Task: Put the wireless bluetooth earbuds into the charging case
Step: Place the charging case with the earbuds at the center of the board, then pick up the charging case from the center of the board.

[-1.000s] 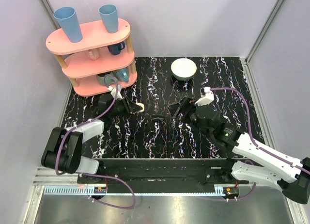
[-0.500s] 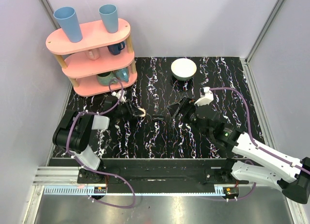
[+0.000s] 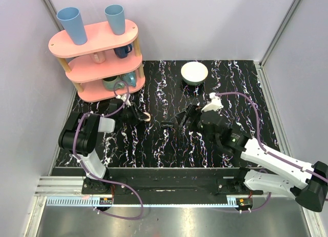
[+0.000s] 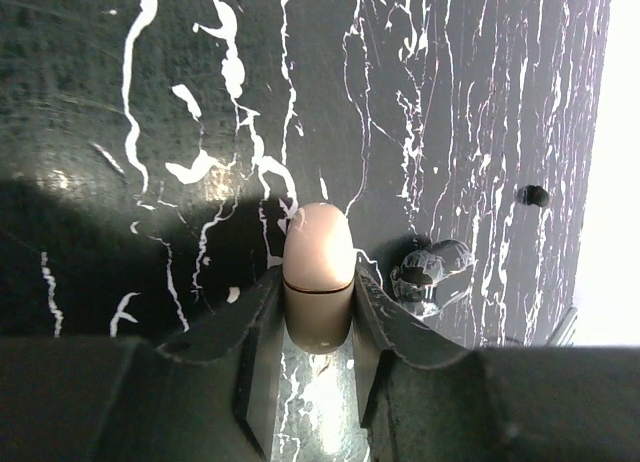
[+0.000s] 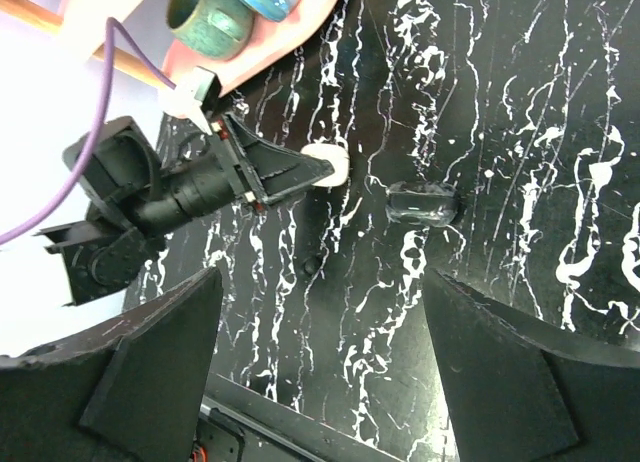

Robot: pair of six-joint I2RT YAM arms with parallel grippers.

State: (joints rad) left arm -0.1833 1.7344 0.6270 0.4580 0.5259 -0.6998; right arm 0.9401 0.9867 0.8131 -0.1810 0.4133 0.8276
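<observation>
L gripper [image 4: 318, 282]: jaws closed snugly on the charging case [image 4: 318, 250], a cream rounded case with a thin seam line across it. It sits edge-on between the black fingers [image 4: 255, 332], its rounded end poking out past the tips. Can't tell if it touches the surface. From the top cam this gripper lies low, just in front of the shelf, pointing toward table centre.

Just beside the case, to its R in the L wrist view, is a small dark glossy object [image 4: 430, 267], lying on the table apart from the case. From the top cam it sits between the two grippers.

R gripper [image 5: 322, 282]: jaws spread wide, nothing between them. It hangs over mid-table facing the L gripper, w/ the dark object and case both in its view.

Surface: black marble-look table [image 3: 154, 150] w/ white veins, glossy enough to throw glare. At the far edge, a white bowl [image 3: 195, 73]. Far L corner: pink 3-tier shelf [image 3: 97, 39] w/ two blue cups [image 3: 69, 24] on top and more mugs on lower tiers, incl. a green mug [image 5: 208, 10].

Room: plain pale lilac-grey walls [image 3: 215, 21] on three sides. Purple cables [image 3: 256, 109] loop along both arms.
</observation>
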